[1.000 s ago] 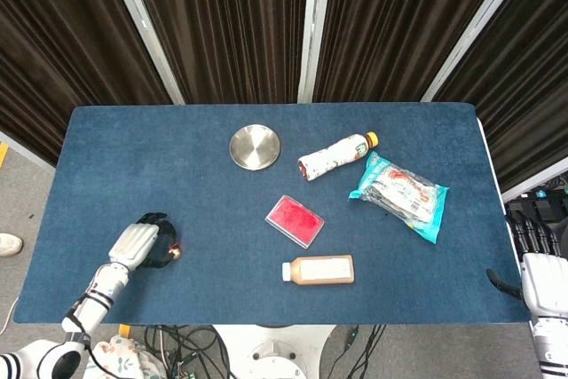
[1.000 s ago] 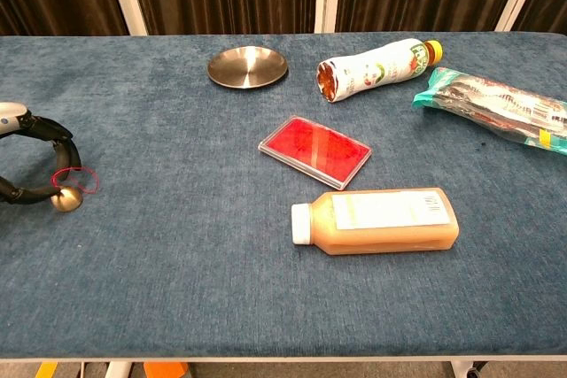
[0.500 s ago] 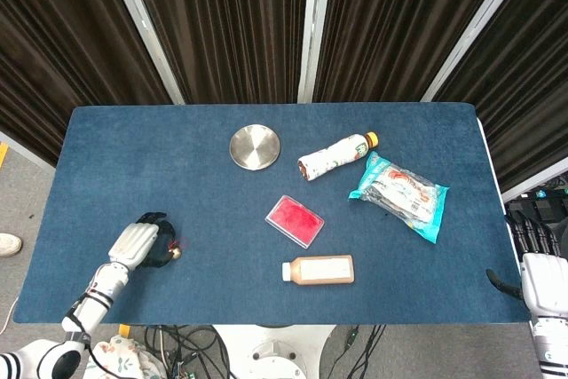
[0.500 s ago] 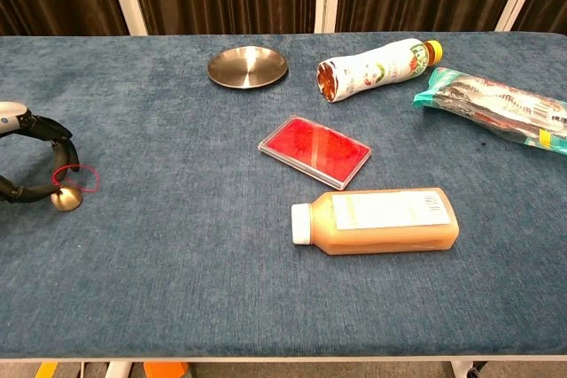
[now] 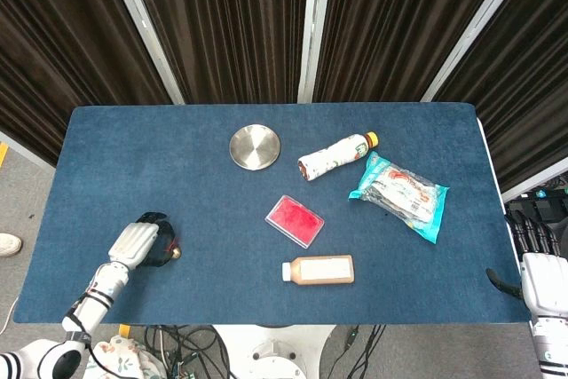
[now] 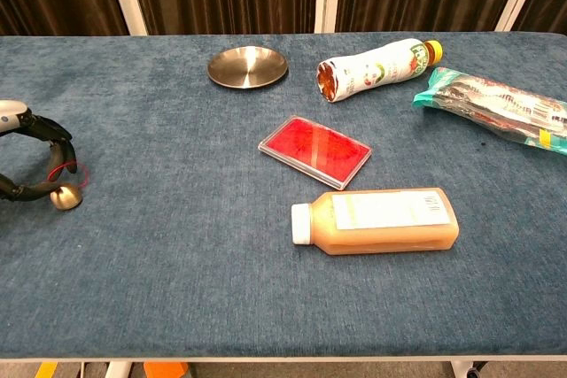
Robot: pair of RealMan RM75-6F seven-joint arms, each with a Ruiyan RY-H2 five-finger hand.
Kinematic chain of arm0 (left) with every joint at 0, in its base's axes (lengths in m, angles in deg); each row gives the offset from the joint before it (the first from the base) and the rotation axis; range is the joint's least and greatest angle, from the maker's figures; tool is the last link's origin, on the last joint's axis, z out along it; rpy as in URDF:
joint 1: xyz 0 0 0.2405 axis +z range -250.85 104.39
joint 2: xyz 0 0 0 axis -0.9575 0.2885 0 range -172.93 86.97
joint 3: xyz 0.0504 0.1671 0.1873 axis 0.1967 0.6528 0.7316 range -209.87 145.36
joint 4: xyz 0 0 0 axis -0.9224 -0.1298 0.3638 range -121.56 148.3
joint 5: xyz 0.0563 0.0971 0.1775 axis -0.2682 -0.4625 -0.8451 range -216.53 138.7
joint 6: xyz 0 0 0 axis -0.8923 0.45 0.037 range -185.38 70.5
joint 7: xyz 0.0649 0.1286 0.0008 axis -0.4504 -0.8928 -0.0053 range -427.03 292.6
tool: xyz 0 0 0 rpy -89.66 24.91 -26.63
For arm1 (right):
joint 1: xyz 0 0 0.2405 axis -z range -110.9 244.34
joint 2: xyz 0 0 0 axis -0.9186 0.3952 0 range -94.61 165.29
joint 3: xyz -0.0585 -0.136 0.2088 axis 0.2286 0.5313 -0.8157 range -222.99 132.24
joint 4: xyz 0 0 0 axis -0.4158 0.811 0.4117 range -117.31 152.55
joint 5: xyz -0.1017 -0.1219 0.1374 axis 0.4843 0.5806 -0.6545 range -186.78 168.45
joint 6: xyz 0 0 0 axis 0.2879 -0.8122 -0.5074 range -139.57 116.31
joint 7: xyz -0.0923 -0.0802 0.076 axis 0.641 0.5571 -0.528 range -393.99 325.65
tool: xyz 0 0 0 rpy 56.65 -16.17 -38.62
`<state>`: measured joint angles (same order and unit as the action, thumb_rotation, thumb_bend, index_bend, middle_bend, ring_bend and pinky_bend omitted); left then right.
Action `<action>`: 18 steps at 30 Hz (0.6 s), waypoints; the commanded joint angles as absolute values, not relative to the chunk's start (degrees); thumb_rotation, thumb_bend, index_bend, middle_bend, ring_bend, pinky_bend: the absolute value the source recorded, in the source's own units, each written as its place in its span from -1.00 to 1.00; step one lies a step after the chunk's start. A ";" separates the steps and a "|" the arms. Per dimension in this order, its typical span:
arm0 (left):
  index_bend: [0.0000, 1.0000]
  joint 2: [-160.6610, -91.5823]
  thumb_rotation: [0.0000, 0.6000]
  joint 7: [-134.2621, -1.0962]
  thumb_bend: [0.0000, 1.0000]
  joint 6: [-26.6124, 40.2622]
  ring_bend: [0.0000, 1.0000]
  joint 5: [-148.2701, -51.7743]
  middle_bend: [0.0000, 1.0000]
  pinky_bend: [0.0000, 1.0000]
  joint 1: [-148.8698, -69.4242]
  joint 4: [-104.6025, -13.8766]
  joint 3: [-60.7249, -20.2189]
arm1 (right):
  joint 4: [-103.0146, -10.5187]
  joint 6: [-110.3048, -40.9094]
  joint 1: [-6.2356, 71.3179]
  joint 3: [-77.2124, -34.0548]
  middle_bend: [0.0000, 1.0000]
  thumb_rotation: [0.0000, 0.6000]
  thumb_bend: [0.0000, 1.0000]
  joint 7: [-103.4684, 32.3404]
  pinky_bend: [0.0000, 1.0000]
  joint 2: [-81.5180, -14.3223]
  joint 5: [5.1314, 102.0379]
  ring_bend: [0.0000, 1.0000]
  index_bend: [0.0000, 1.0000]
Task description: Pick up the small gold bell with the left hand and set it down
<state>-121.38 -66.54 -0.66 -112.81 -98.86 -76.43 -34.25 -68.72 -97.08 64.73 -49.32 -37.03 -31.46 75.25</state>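
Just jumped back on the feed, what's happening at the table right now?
The left hand sits at the near left of the blue table, its dark fingers curled around the small gold bell, which looks to be resting on the cloth. The right hand hangs off the table's right edge, holding nothing.

- Left hand (image 5: 135, 244): silver-grey shell over the back, black fingers (image 6: 46, 127) with a smooth rubbery look.
- Left forearm (image 5: 96, 290): white casing in segments, dark bands at the joints, ending in a rounded white and black joint at the lower picture edge.
- Right hand (image 5: 538, 274): pale grey shell, black fingers, black thumb; white wrist section below it.
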 commanded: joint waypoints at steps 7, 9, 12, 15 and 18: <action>0.26 -120.34 1.00 -66.71 -0.25 0.65 -0.71 -113.19 -0.20 -0.74 -98.54 -78.16 -34.56 | -68.60 -97.03 64.73 -49.29 -1.00 1.00 -0.78 -37.08 -1.00 -31.55 75.23 -1.00 -1.00; 0.27 -119.89 1.00 -66.98 -0.25 1.09 -0.71 -113.48 -0.19 -0.73 -98.50 -78.82 -34.65 | -68.57 -97.03 64.73 -49.30 -1.00 1.00 -0.78 -37.09 -1.00 -31.58 75.22 -1.00 -1.00; 0.27 -119.10 1.00 -67.66 -0.24 1.84 -0.71 -113.88 -0.18 -0.73 -98.57 -79.93 -35.00 | -68.58 -97.13 64.74 -49.33 -1.00 1.00 -0.78 -37.13 -1.00 -31.58 75.25 -1.00 -1.00; 0.28 -117.71 1.00 -68.44 -0.24 2.74 -0.71 -113.76 -0.18 -0.73 -98.93 -81.02 -36.16 | -68.64 -97.35 64.81 -49.37 -1.00 1.00 -0.78 -37.13 -1.00 -31.46 75.34 -1.00 -1.00; 0.28 -115.99 1.00 -68.00 -0.24 4.75 -0.71 -111.99 -0.18 -0.73 -98.79 -82.08 -38.67 | -68.61 -97.53 64.95 -49.40 -1.00 1.00 -0.78 -37.24 -1.00 -31.36 75.24 -1.00 -1.00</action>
<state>-116.92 -68.17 3.76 -112.98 -98.82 -81.43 -37.51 -68.61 -97.53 64.95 -49.40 -37.24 -31.37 75.24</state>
